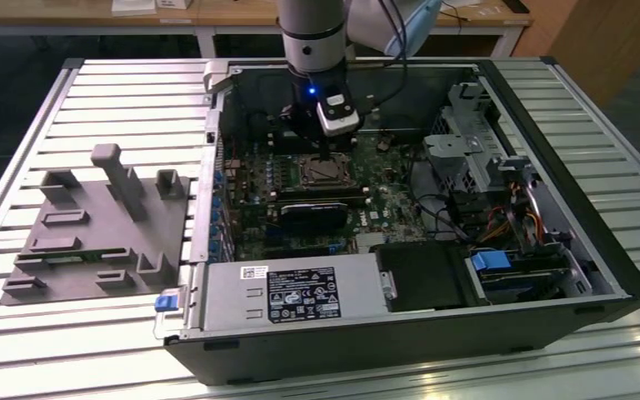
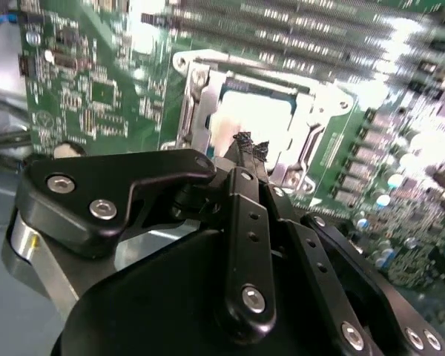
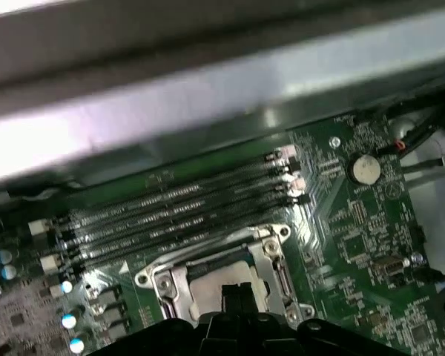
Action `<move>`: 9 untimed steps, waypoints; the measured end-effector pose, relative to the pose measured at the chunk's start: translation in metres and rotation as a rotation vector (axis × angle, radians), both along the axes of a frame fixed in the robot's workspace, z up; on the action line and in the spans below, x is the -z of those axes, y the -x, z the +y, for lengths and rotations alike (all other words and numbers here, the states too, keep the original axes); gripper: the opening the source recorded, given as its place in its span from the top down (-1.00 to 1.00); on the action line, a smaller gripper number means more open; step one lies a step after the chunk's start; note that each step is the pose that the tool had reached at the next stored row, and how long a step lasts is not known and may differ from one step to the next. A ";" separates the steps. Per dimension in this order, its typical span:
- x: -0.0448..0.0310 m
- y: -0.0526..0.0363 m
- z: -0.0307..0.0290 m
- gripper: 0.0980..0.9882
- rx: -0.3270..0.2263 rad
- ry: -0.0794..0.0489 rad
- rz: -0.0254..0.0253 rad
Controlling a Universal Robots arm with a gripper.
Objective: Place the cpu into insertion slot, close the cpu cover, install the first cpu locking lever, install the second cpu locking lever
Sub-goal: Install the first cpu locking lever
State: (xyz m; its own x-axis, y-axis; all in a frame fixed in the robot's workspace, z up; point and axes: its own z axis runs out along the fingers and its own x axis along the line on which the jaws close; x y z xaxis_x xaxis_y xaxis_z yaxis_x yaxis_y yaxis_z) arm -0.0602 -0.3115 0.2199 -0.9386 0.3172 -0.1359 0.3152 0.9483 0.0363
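One cpu (image 2: 254, 116) seated; gripper (image 2: 251, 145) above.

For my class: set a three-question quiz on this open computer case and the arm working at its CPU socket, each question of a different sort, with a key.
1. True or false: the gripper hangs over the insertion slot.
2. Multiple choice: in the exterior view, the grey fixture block lies A) inside the case, B) on the table to the case's left, C) on the power supply.
3. Fill in: in the second wrist view, the cpu sits in the slot, framed by the silvery ____.

Key: 1 true; 2 B; 3 cpu cover.
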 end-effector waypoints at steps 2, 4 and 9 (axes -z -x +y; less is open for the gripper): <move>0.0001 0.0000 -0.0037 0.99 0.000 0.009 0.0004; 0.0001 0.0000 -0.0071 0.99 0.000 0.019 0.0008; 0.0002 0.0000 -0.0092 0.99 0.000 0.032 0.0014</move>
